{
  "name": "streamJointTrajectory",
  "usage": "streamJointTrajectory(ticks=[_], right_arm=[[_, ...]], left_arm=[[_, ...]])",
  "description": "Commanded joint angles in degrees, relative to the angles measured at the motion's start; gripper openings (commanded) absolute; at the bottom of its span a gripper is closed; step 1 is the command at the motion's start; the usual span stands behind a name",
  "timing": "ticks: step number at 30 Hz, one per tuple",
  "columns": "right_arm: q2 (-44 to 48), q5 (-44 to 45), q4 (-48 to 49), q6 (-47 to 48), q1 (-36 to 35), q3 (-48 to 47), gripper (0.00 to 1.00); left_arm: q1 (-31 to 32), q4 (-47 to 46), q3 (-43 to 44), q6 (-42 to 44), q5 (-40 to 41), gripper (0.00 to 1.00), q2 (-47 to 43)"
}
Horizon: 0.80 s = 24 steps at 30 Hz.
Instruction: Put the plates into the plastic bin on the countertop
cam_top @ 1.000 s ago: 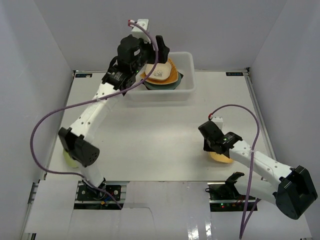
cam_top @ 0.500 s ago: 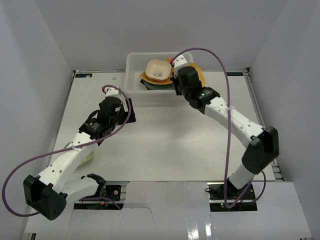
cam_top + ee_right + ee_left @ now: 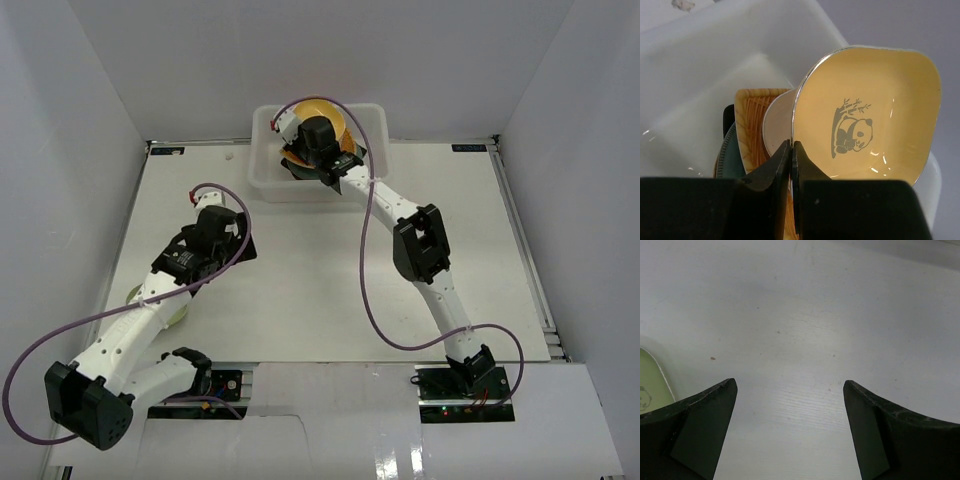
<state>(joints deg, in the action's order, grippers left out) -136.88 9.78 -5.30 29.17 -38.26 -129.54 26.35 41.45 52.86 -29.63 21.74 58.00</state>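
My right gripper [image 3: 791, 147] is shut on the rim of a yellow plate [image 3: 880, 110] with a panda print, which stands tilted on edge over the plastic bin [image 3: 715, 75]. Stacked in the bin beneath it are an orange woven plate [image 3: 752, 120], a cream plate [image 3: 777, 125] and a teal plate [image 3: 727, 155]. From above, the yellow plate [image 3: 325, 106] shows over the bin [image 3: 375, 150] at the back of the countertop [image 3: 320, 280]. My left gripper [image 3: 790, 385] hangs open over bare countertop, and a green plate [image 3: 651, 385] lies just to its left.
The green plate [image 3: 178, 312] is partly hidden under my left arm near the table's left side. White walls enclose the countertop on three sides. The right arm stretches from the near right base across to the bin.
My right arm has carried the yellow plate from the near right of the table to over the bin. My left arm has drawn back from the bin to the left middle.
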Motion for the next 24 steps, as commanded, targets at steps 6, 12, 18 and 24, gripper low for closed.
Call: streamJointTrajectory(ticks=[6, 12, 18, 24], right_arm=[[-1.6, -2.7, 13.5, 0.3, 0.3, 1.3, 0.56], [10.7, -6.7, 17.0, -7.9, 0.3, 8.9, 0.75], [28.0, -9.3, 18.4, -18.8, 0.3, 26.1, 0.87], [44.7, -13.3, 21.2, -30.2, 0.1, 46.2, 0.89]], left_arm=[[-4.4, 7.1, 2.2, -2.8, 3.4, 0.98, 4.3], [-11.5, 9.6, 4.7, -3.2, 1.5, 0.98, 6.7], [-20.7, 7.9, 2.6, -1.4, 3.9, 0.94, 8.6], [-32.6, 5.0, -0.7, -0.2, -5.5, 0.88, 9.9]])
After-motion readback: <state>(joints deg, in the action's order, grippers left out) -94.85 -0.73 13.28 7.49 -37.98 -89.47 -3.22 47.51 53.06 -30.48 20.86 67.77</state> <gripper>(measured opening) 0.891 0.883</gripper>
